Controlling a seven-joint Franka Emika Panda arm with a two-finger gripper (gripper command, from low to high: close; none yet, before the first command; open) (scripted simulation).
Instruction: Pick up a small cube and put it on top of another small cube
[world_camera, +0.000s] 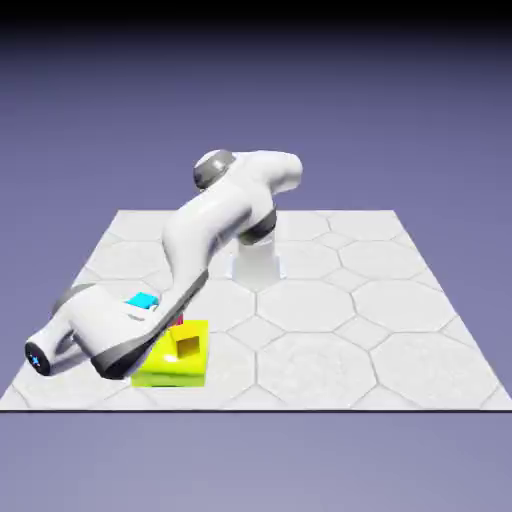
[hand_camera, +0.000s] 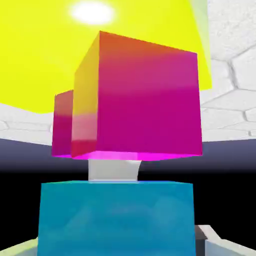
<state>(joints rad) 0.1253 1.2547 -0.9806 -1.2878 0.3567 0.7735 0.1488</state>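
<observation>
The small cyan cube (hand_camera: 116, 217) fills the bottom of the hand view, and my gripper (hand_camera: 117, 247) is shut on it; one grey fingertip (hand_camera: 210, 240) peeks out at the lower right. Just beyond it stands a magenta cube (hand_camera: 142, 100), with a second magenta cube (hand_camera: 62, 127) partly hidden behind that one. In the exterior view the cyan cube (world_camera: 143, 300) shows just above my white hand (world_camera: 105, 335), near the table's front left. The fingers themselves are hidden there, and only a sliver of magenta (world_camera: 179, 322) shows.
A large lime-yellow block (world_camera: 170, 368) lies by the table's front edge, right beside my hand, with a golden-yellow cube (world_camera: 187, 345) on it. Its yellow face (hand_camera: 45, 55) fills the top of the hand view. The tiled table (world_camera: 330, 340) extends to the exterior view's right.
</observation>
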